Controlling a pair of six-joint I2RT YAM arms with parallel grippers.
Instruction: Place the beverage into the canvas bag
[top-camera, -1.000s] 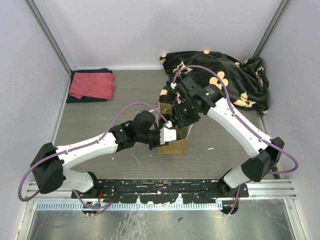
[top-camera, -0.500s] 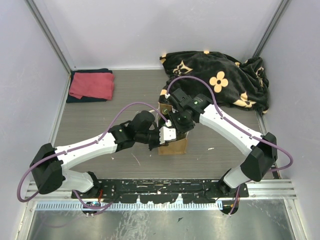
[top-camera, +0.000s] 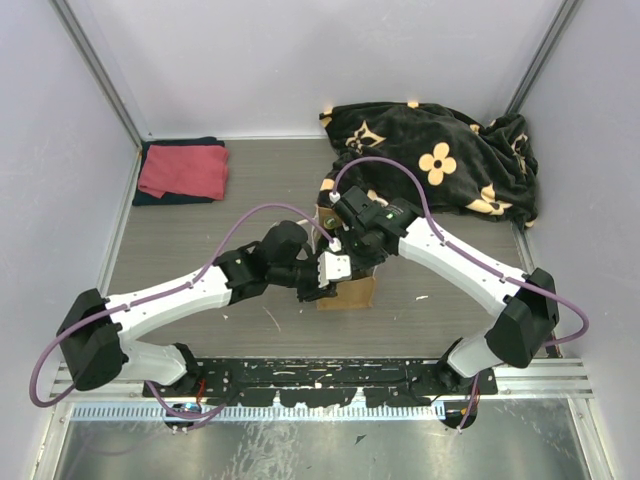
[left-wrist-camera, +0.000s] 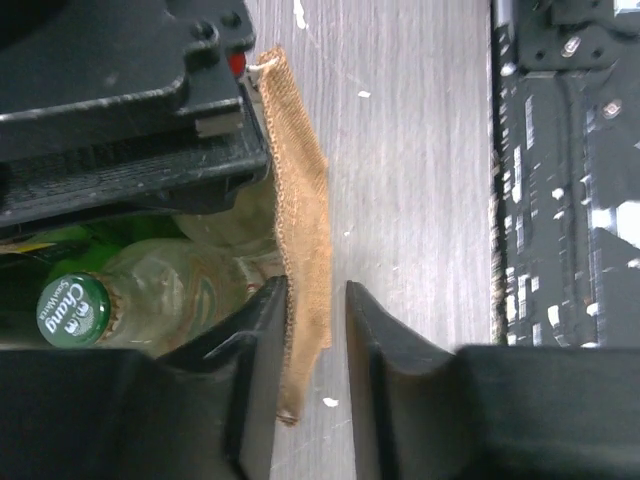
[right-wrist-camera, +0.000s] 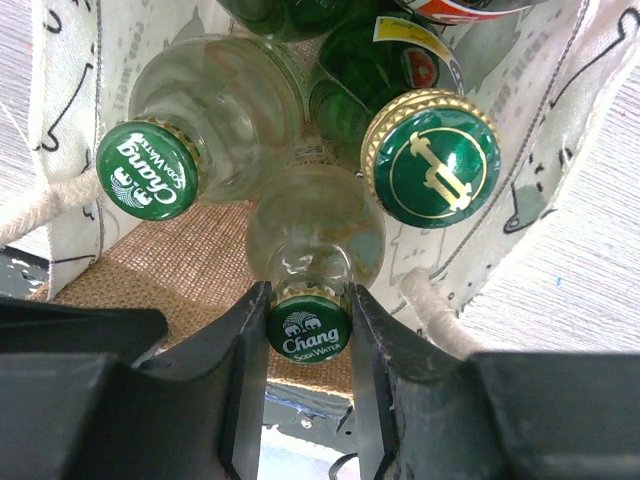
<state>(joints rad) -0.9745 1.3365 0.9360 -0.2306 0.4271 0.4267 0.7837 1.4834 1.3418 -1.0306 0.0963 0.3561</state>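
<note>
The tan-brown canvas bag (top-camera: 350, 292) stands upright at mid-table. My right gripper (right-wrist-camera: 308, 335) is shut on the green Chang cap of a clear beverage bottle (right-wrist-camera: 312, 232) and holds it upright inside the bag's mouth, and it hangs over the bag in the top view (top-camera: 358, 245). Other bottles stand in the bag, among them a clear Chang one (right-wrist-camera: 150, 170) and a green one with a gold-rimmed cap (right-wrist-camera: 430, 155). My left gripper (left-wrist-camera: 318, 300) straddles the bag's burlap wall (left-wrist-camera: 300, 215) and is letting go of it at the near side (top-camera: 322, 280). Cream rope handles (right-wrist-camera: 430, 310) hang at the rim.
A folded red towel (top-camera: 183, 170) lies on a dark cloth at the back left. A black blanket with orange flowers (top-camera: 450, 160) is heaped at the back right. White walls close in three sides; the black base rail (top-camera: 320, 375) runs along the near edge.
My right gripper has come down and toward the near left, bringing the bottle lower into the bag. My left gripper and the bag have stayed put.
</note>
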